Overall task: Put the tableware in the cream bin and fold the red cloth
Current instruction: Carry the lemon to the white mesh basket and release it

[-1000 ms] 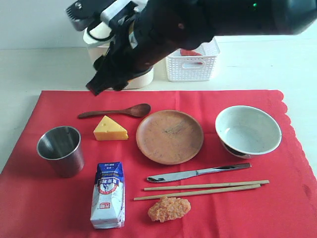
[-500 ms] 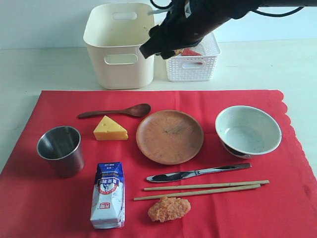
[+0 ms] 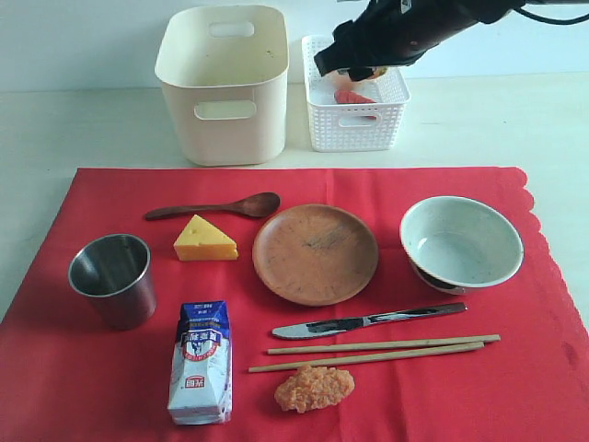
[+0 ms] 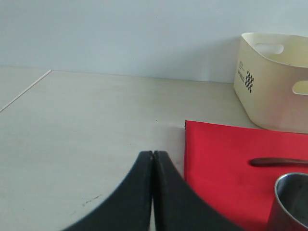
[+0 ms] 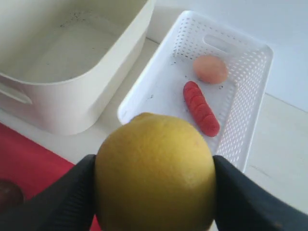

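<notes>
Exterior view: we find the right gripper [image 3: 354,57] above the white lattice basket [image 3: 354,133]; steel cup [image 3: 110,278], plate [image 3: 315,254] and bowl [image 3: 460,244] lie on the red cloth [image 3: 92,387], near the cream bin [image 3: 221,138]; left wrist view: our left gripper [image 4: 153,159], tips pressed together, beside the cloth's corner; right wrist view: jaws clamped on a yellow fruit [image 5: 154,168].

A pale cream tabletop [image 3: 552,129] meets a plain light wall [image 3: 74,37] (soft, even light).

right pincer [image 5: 154,192] with yellow fruit [image 5: 155,168] swung from over cream bin [image 3: 224,110] to above white basket [image 3: 357,129], bin now uncovered
</notes>
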